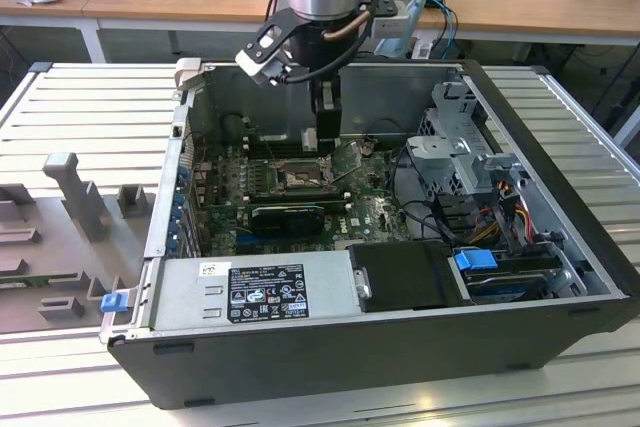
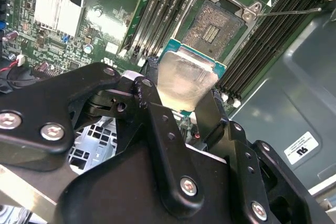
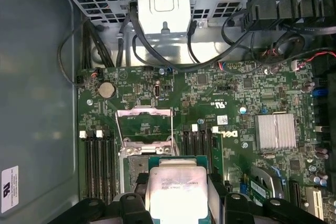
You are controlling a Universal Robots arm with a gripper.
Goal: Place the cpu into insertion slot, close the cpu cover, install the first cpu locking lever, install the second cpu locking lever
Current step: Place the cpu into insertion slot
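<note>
My gripper [image 2: 181, 97] is shut on the cpu [image 2: 186, 77], a pale silver square chip with a green rim, its fingers [image 2: 152, 103] pressing on two opposite edges. In the first wrist view the cpu [image 3: 177, 187] hangs above the near edge of the open insertion slot [image 3: 135, 167]. The cpu cover [image 3: 144, 124], a thin silver frame, stands flipped open just beyond the slot. The bare socket [image 2: 216, 27] lies ahead of the chip, with a thin locking lever [image 2: 294, 10] raised beside it. In the exterior view the gripper [image 1: 326, 137] hovers just above the socket [image 1: 295, 176] on the green motherboard [image 1: 375, 209].
The board sits deep inside an open black computer case [image 1: 560, 197]. A long black graphics card [image 1: 290, 215] lies in front of the socket, memory slots [image 3: 100, 161] flank it, and a heatsink [image 3: 276, 130] is nearby. A metal drive cage [image 1: 465, 152] with cables and the power supply [image 1: 255, 292] crowd the sides.
</note>
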